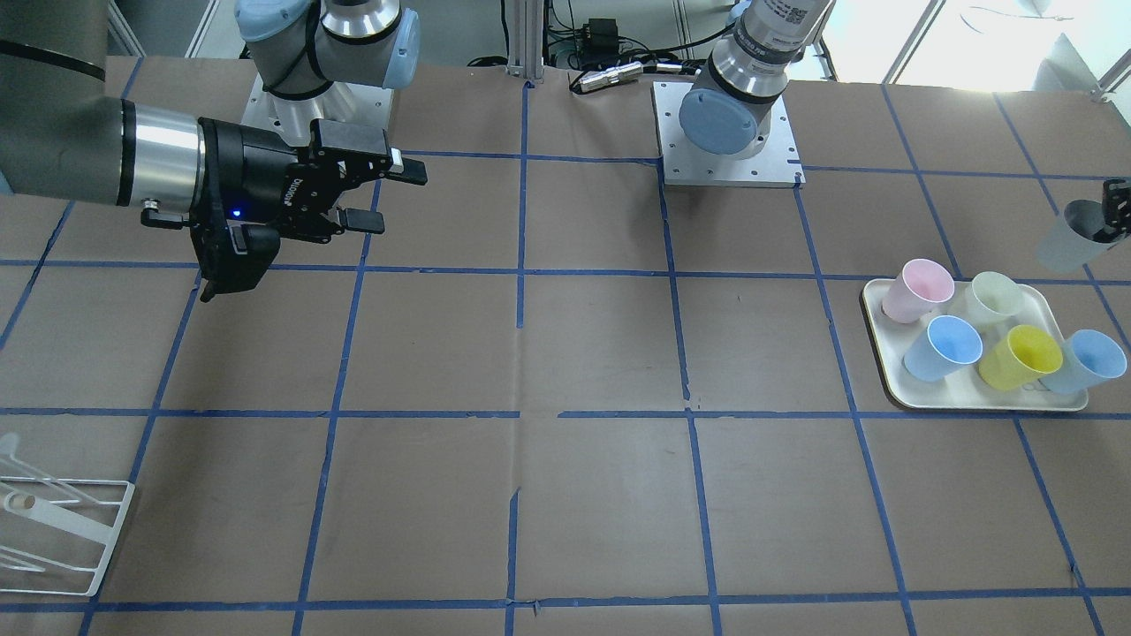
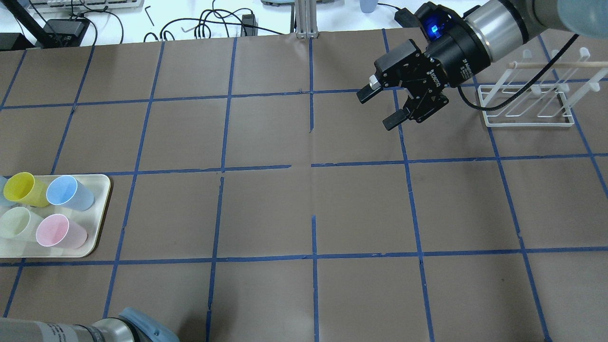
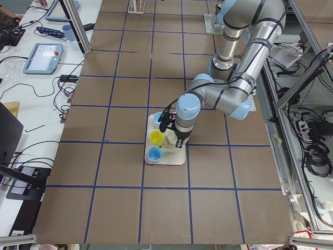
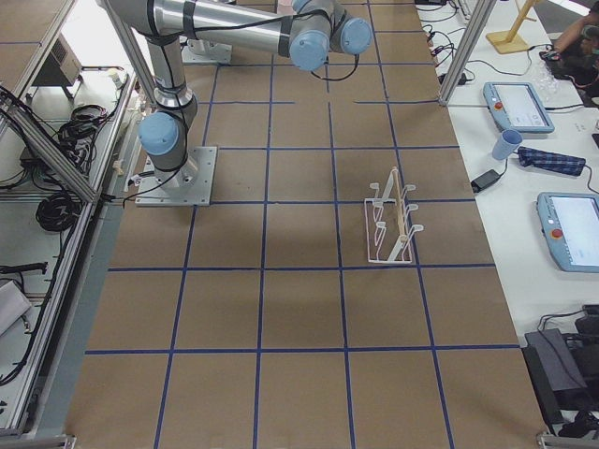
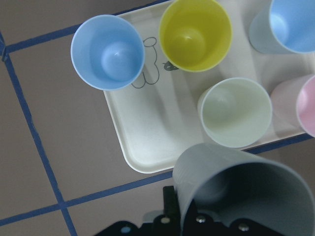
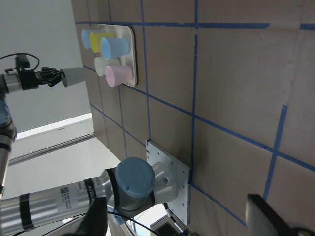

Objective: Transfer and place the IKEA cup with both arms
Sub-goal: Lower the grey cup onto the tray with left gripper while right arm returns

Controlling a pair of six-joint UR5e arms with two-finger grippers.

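Observation:
The IKEA cup (image 1: 1071, 237) is a pale grey tumbler held in the air, tilted, just off the tray's corner on the robot's side. My left gripper (image 1: 1112, 216) is shut on its rim, one finger inside and one outside. The left wrist view shows the cup (image 5: 241, 189) close up, above the tray's edge. In the right wrist view the cup (image 6: 74, 77) hangs from the left gripper (image 6: 53, 76) far off. My right gripper (image 2: 380, 107) is open and empty, hovering over the table's other half; it also shows in the front view (image 1: 389, 194).
A cream tray (image 1: 972, 399) holds a pink cup (image 1: 919, 290), a pale green-white cup (image 1: 994, 299), a yellow cup (image 1: 1020, 356) and two light blue cups (image 1: 944, 346). A white wire rack (image 2: 527, 99) stands on the robot's right.

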